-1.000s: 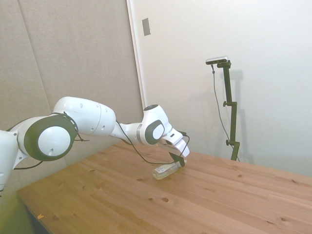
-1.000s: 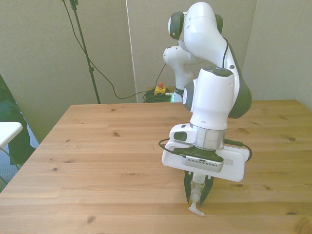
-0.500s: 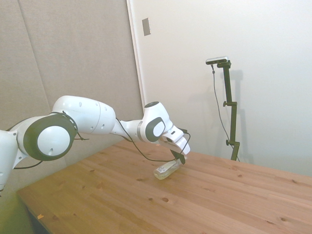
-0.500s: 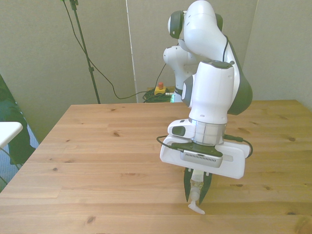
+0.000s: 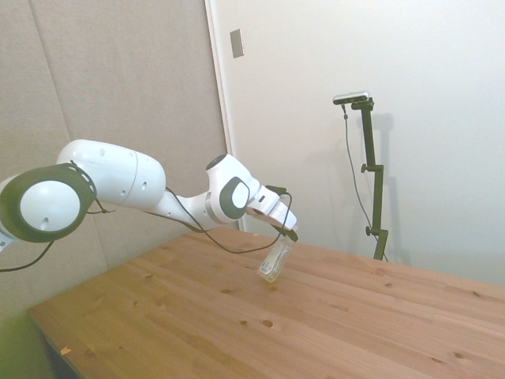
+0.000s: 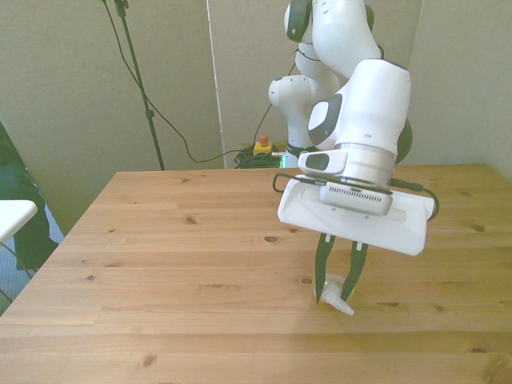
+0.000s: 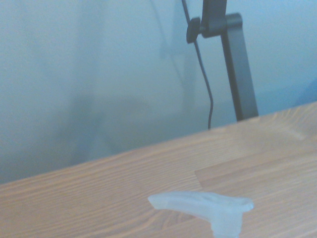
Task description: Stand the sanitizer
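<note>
Sanitizer (image 5: pixel 274 263) first: we find it held near its pump end, tilted steeply but not yet upright, base pointing down at the desk (image 5: pixel 331 324). In the side view the clear body hangs below the fingers (image 5: pixel 286 234), its lower corner at or just above the wood; we cannot tell whether it is touching. The pale liquid and whitish label show faintly through the plastic.

Front view: the white pump top (image 6: pixel 340 302) juts toward the desk's near edge between the two dark fingers (image 6: pixel 322 276), which are closed on the bottle's neck. The body itself is mostly hidden behind the pump and fingers here. Position on the desk: toward the near edge, somewhat to the front view's right of the middle.

Wrist view: only the pump spout (image 7: pixel 200 203) shows, out of focus, over wood grain.

Progress, as we judge it:
- Grasp made, bottle raised off its side. Done.
- Tilt roughly most of the way to vertical. Partly done.
- Left to do: finish the rotation so the base sits flat, lower until it bears weight, let go, withdraw.

Risk, our reading: the bottle may tip on release if it is not square to the wood.

Farther back, the white arm (image 6: pixel 364 136) stretches away toward the desk's far edge.
</note>
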Robot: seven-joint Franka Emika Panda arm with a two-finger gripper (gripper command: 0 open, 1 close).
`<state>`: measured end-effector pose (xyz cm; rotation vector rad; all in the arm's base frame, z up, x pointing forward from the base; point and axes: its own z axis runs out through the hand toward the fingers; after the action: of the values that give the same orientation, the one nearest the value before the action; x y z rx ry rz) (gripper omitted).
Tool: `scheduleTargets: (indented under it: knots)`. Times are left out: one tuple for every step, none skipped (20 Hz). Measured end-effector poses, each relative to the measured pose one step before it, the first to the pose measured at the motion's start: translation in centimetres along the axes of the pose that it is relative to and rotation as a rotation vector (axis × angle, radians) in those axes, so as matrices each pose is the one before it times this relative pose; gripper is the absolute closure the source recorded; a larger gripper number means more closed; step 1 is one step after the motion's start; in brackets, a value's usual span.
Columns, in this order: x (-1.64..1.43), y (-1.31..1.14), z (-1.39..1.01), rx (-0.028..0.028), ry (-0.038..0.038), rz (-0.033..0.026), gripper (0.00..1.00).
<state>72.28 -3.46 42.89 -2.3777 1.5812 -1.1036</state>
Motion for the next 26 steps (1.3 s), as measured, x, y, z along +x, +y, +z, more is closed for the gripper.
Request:
scheduleTargets:
  knots:
    - [-0.279, 0.161, -0.835, 0.02039, 0.02183, 0.00406, 1.00]
    - [-0.208, 0.161, -0.888, 0.01942, 0.02072, 0.00412, 1.00]
    - [-0.266, 0.186, -0.860, 0.01541, 0.01722, 0.00048, 1.00]
    - [-0.316, 0.171, -0.771, 0.01140, 0.01264, 0.00025, 1.00]
    - [-0.270, 0.146, -0.720, 0.00889, 0.00753, -0.00040, 1.00]
    - [-0.271, 0.181, -0.685, 0.00958, 0.00477, -0.00223, 1.00]
    - [-0.283, 0.169, -0.566, 0.01133, 0.00368, -0.00271, 1.00]
    - [-0.333, 0.225, -0.498, 0.01003, 0.00088, -0.00447, 1.00]
    - [-0.479, 0.261, -0.465, 0.01033, -0.00452, -0.00789, 1.00]
    - [-0.582, 0.242, -0.483, 0.01369, -0.00867, -0.00658, 1.00]
    - [-0.575, 0.243, -0.402, 0.01150, -0.00800, -0.00811, 1.00]
    - [-0.592, 0.172, -0.496, 0.01224, -0.00821, -0.00861, 1.00]
    - [-0.609, 0.192, -0.486, 0.00948, -0.00980, -0.00969, 1.00]
    - [-0.611, 0.181, -0.516, 0.00826, -0.01086, -0.01082, 1.00]
    - [-0.587, 0.163, -0.588, 0.00879, -0.01170, -0.00990, 1.00]
    - [-0.539, 0.181, -0.573, 0.00561, -0.01333, -0.00700, 1.00]
    - [-0.406, 0.163, -0.568, 0.00478, -0.00891, -0.00827, 1.00]
    - [-0.354, 0.157, -0.568, 0.00516, -0.00833, -0.00794, 1.00]
    - [-0.317, 0.203, -0.493, 0.00443, -0.00568, -0.00882, 1.00]
    - [-0.310, 0.213, -0.449, 0.00376, -0.00551, -0.00393, 1.00]
    - [-0.326, 0.269, -0.330, 0.00154, -0.00550, -0.00686, 1.00]
    - [-0.285, 0.263, -0.216, 0.00019, -0.00428, -0.00514, 1.00]
    - [-0.270, 0.230, -0.154, 0.00006, -0.00255, -0.00572, 1.00]
    - [-0.257, 0.194, -0.105, -0.00024, -0.00212, -0.00330, 1.00]
    - [-0.268, 0.205, -0.010, -0.00199, -0.00256, -0.00339, 1.00]
    - [-0.082, 0.035, -0.064, 0.00163, 0.00191, -0.00536, 1.00]
